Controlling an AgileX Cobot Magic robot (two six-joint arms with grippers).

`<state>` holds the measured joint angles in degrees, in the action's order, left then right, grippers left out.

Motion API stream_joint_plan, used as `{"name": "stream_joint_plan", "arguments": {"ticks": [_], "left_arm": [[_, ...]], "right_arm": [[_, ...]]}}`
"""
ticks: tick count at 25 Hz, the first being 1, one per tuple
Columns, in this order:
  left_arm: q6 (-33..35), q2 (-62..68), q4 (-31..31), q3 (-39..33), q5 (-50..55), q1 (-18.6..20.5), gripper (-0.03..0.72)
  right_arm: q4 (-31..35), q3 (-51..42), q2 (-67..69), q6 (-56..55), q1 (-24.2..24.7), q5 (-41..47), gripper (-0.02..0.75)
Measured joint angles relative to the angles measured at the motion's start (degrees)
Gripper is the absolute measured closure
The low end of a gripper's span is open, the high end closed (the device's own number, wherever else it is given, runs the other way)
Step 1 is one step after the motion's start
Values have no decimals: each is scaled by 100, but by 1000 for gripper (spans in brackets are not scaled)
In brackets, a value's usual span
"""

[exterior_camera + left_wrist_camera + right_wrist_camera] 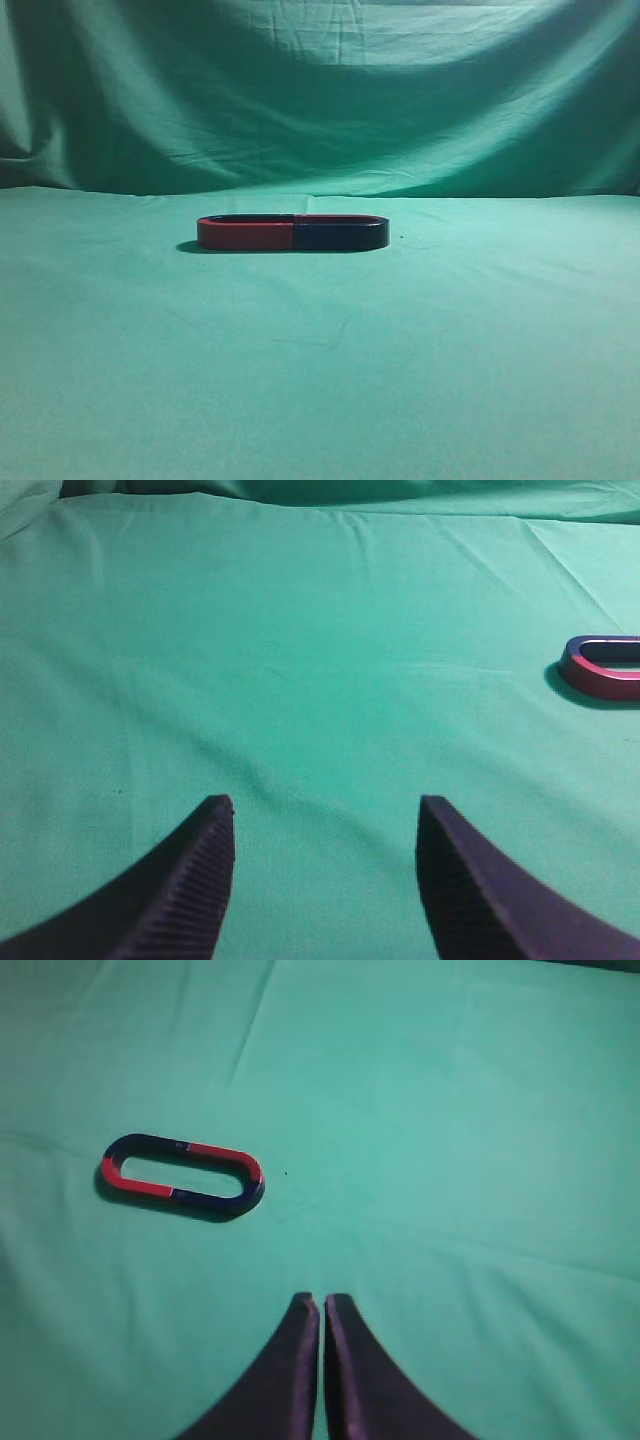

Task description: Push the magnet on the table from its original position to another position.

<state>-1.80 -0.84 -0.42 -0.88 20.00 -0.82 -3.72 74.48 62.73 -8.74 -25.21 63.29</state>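
We see no legible writing on the red-and-blue oval magnet point(292, 233) lying flat mid-bench point(320, 380) on wrinkled green cloth, at ten o'clock from our pinched-together, empty right hand point(321, 1305), while our left hand point(325, 815) gapes wide, empty.
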Motion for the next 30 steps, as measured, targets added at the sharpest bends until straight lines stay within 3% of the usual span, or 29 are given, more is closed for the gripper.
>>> {"name": "stream_joint_plan", "arguments": {"ticks": [8, 14, 18, 23, 30], "left_arm": [[0, 0, 0, 0, 0, 0, 316], [0, 0, 0, 0, 0, 0, 316], [0, 0, 0, 0, 0, 0, 316], [0, 0, 0, 0, 0, 0, 316], [0, 0, 0, 0, 0, 0, 316]], "right_arm": [[145, -1573, -2035, 115, 0, -512, 738], [255, -1701, -2865, 136, 0, 375, 738], [214, -1716, -3133, 148, 0, 455, 738], [52, -2619, -3770, 539, 197, -927, 738], [52, -4720, -4913, 718, 1449, -3078, 738]]}}
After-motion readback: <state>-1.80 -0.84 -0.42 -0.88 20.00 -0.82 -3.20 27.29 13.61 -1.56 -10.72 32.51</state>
